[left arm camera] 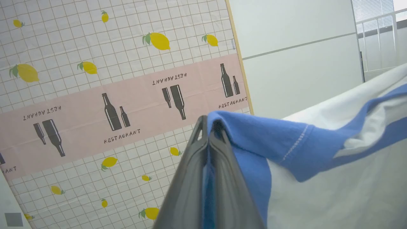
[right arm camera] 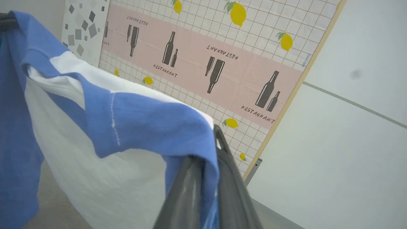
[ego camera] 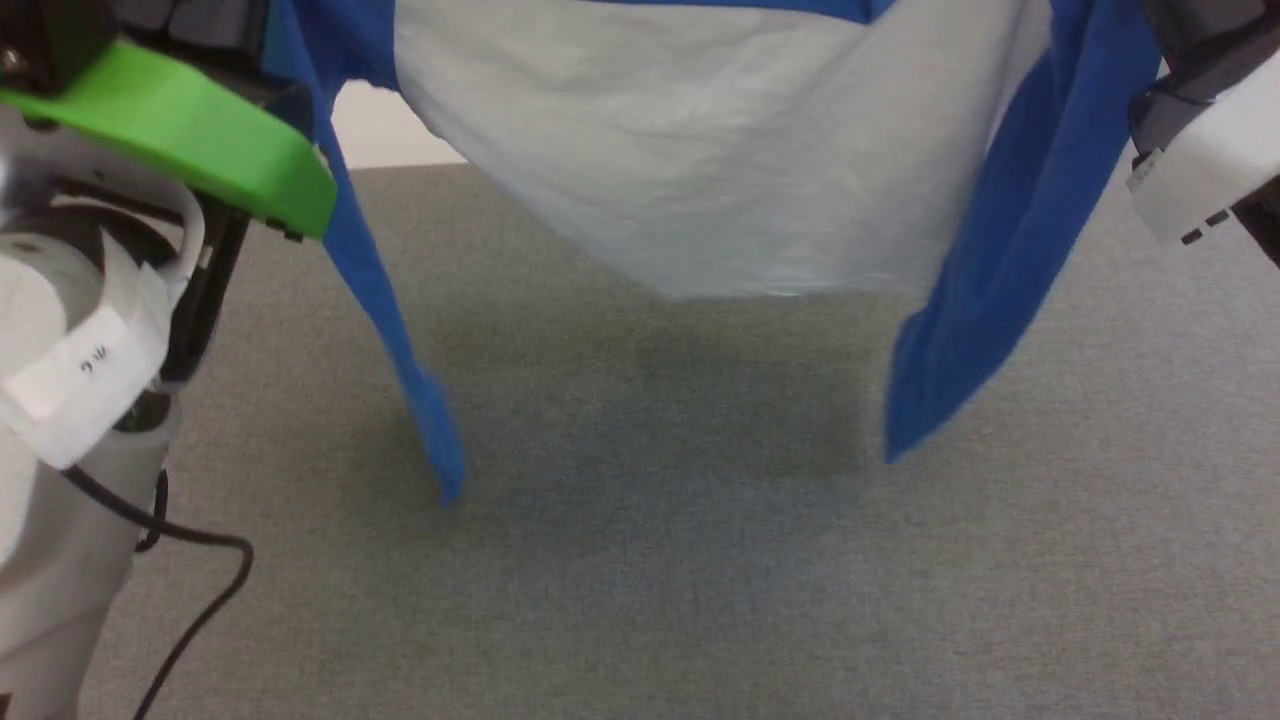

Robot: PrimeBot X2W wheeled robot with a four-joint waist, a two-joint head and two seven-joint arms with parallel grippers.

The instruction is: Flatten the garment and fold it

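Garment (ego camera: 720, 150) held up spread, left fingers (left arm camera: 187, 184) closed on one blue shoulder, right fingers (right arm camera: 237, 197) pinching the other, blue sleeves (ego camera: 400, 330) dangling below them above grey surface (ego camera: 640, 600).

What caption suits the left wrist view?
Left gripper shut on the blue shoulder of the garment, held up before a lemon-print panel.

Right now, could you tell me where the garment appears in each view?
Head view: garment hangs across the top, sleeves dangling.
Left wrist view: garment lower right, pinched by the left gripper.
Right wrist view: garment left and centre, pinched by the right gripper.
Shared landmark: lemon-print panel, both wrist views.
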